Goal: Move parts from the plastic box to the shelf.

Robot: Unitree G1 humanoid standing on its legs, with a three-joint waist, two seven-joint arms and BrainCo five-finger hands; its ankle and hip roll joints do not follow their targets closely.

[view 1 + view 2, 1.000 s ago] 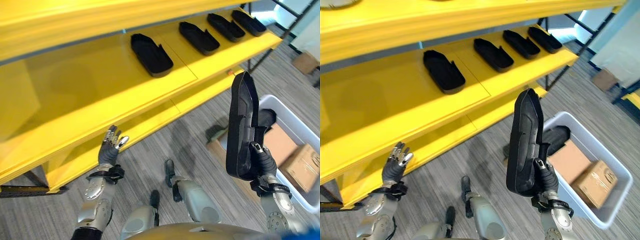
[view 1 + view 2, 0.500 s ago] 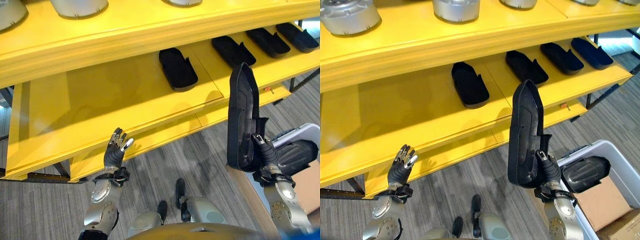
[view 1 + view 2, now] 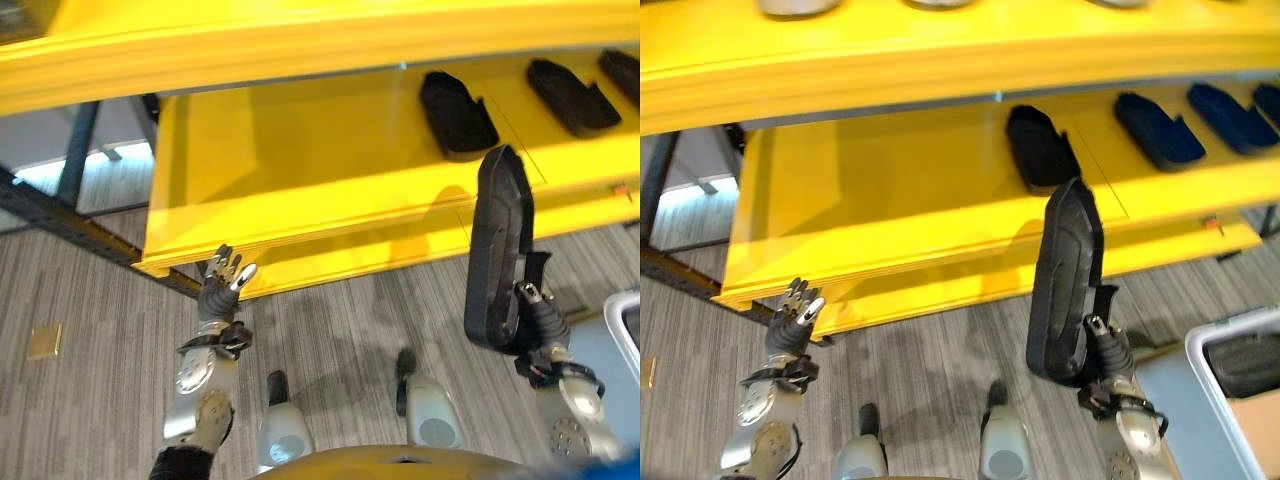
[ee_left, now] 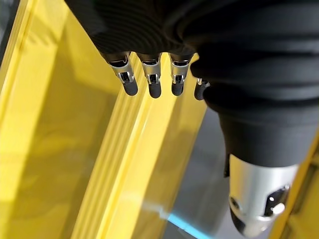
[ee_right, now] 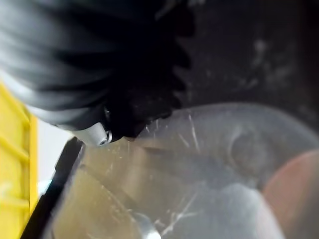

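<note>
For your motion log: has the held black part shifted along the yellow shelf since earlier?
Yes. The black part now stands nearer the shelf's leftmost shelved part.

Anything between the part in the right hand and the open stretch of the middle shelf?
Nothing visible. The right hand holds the black part upright in front of the yellow shelf. The shelf surface is bare left of the nearest placed part. The left hand hangs open, off near the shelf's left corner.

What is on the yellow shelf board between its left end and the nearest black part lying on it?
Nothing: in the right eye view the yellow shelf board is bare from its left end up to the nearest long black moulded part.
</note>
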